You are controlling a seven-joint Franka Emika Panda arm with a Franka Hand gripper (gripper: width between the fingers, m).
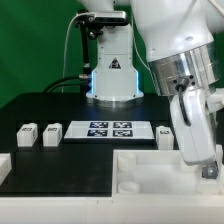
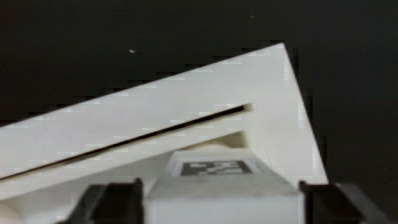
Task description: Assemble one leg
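In the wrist view a small white leg [image 2: 221, 190] with a black-and-white tag stands between my gripper [image 2: 222, 208] fingers. The dark fingers [image 2: 111, 202] are on both of its sides, but the gripper is half open and still opening, letting go of the leg. Behind the leg lies a corner of the large white tray-shaped piece [image 2: 196, 100], with a slot along its side. In the exterior view my gripper [image 1: 204, 162] hangs low at the exterior view's right, over the front right part of that tray [image 1: 150, 172]. The leg is mostly hidden there.
Three more legs lie on the black table: two at the exterior view's left [image 1: 25, 132] [image 1: 50, 132] and one right of the marker board [image 1: 165, 133]. The marker board [image 1: 110, 129] lies at the middle. The arm's base [image 1: 112, 75] stands behind it. A white piece [image 1: 5, 163] shows at the left edge.
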